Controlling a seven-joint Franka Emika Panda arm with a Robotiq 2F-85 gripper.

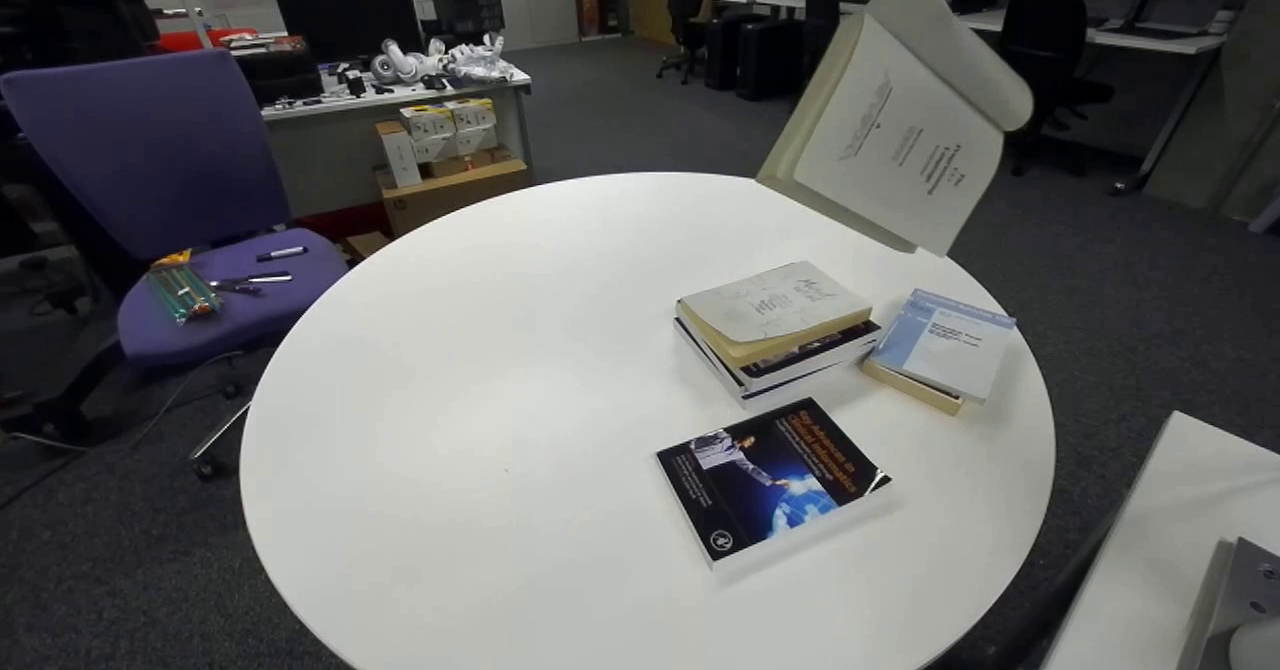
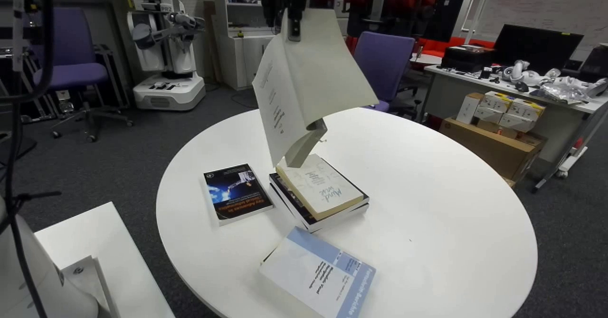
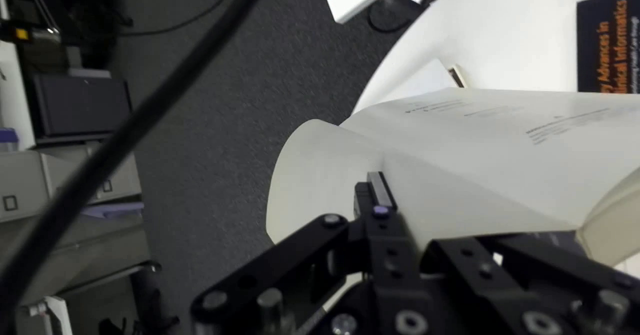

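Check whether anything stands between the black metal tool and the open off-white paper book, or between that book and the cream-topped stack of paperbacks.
Nothing visible does. The tool grips the open book directly by its raised flap; an exterior view shows no object in the gap between that book and the cream-topped stack.

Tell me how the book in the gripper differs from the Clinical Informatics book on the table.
The held book hangs in the air from the gripper; the Clinical Informatics book lies flat on the table. The held book is splayed open, showing pale pages, while the Clinical Informatics book is closed, showing a dark cover with orange lettering. Both carry printed text.
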